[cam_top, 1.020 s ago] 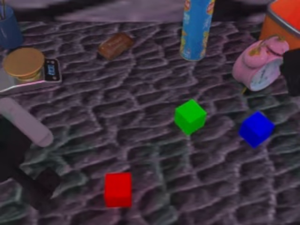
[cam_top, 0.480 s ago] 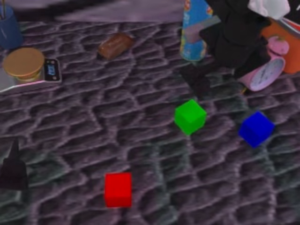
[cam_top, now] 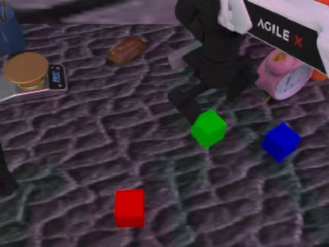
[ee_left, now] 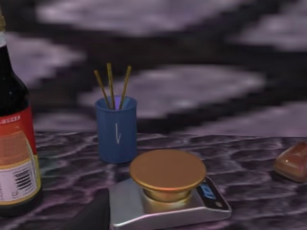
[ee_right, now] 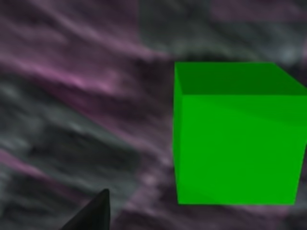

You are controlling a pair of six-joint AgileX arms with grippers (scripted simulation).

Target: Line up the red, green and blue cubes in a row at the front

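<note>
A: What sits at the table's (cam_top: 77, 154) left?
B: A silver scale (cam_top: 32, 77) with a gold pan, a blue cup (ee_left: 116, 128) holding 3 sticks, a dark bottle (ee_left: 17, 143)
A: Elsewhere?
B: A brown bar (cam_top: 126, 50) mid-back, a pink alarm clock (cam_top: 284, 74) at right

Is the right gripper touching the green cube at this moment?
Cannot tell. In the top view the right gripper overlaps the green cube near its far edge; the right wrist view shows the cube close up but no contact or gap plainly.
</note>
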